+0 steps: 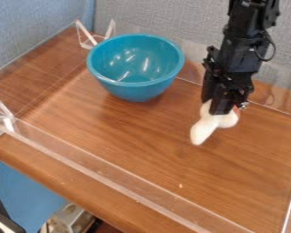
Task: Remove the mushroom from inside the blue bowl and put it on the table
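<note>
Gripper at right of frame, closed on mushroom, hanging over table. Blue bowl upper left, well apart. Bare wood below, clear wall along front edge.

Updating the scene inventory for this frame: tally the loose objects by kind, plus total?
Round teal-blue glossy bowl: 1
Small cream-white toy mushroom, hanging from the black claw over the brown wood-grain table: 1
Total: 2
</note>
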You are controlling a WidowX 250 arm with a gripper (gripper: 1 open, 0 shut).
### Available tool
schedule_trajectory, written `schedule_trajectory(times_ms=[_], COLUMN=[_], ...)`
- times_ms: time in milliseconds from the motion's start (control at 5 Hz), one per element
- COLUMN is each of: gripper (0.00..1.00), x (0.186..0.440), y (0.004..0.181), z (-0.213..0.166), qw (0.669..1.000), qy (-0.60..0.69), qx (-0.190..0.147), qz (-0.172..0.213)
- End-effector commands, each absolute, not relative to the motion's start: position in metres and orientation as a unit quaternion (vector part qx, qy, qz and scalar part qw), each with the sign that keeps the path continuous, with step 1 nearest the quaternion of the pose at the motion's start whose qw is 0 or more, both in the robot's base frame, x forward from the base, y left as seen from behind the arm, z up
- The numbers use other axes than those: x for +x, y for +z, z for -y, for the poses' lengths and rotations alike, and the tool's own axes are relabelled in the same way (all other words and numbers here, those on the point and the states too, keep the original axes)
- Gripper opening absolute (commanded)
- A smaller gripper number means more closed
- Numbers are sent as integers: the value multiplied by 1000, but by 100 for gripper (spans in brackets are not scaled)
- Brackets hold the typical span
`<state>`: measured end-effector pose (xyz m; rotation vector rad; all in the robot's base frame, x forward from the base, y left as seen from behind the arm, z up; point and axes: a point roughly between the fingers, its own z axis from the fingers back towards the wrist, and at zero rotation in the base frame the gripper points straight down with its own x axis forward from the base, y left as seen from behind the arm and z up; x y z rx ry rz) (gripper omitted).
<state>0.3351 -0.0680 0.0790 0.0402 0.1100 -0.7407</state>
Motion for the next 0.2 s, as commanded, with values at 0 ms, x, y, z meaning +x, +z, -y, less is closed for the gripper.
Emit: schedule_trajectory(times_ms=[0], gripper=[0], x=[340], y=[105], z=[62], qw=[933], qy=[-359], qx=[25], qz=[-18])
